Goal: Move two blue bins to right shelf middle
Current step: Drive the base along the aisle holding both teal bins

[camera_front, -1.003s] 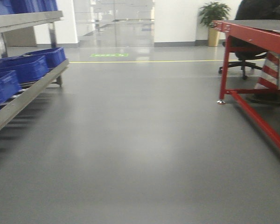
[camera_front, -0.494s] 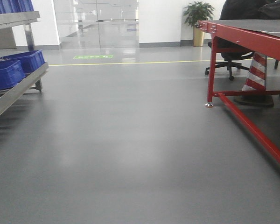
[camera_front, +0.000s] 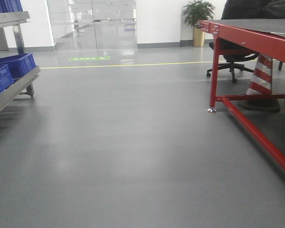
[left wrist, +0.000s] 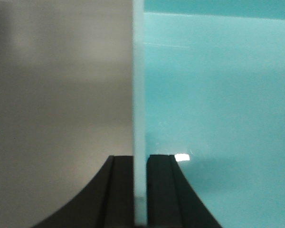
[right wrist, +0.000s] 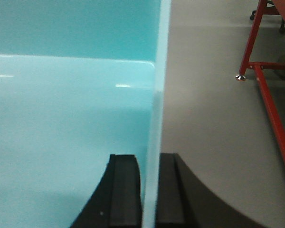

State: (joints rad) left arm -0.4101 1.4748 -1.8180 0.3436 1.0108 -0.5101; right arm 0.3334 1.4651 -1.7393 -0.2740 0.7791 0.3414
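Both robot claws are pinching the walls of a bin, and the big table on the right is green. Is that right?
No, the table is red, not green; the front-facing view shows it. The rest holds: the left gripper and right gripper are each shut on a wall of the bin.

Shelf (camera_front: 12,92) left (bins (camera_front: 19,64) on it), table (camera_front: 256,35) right
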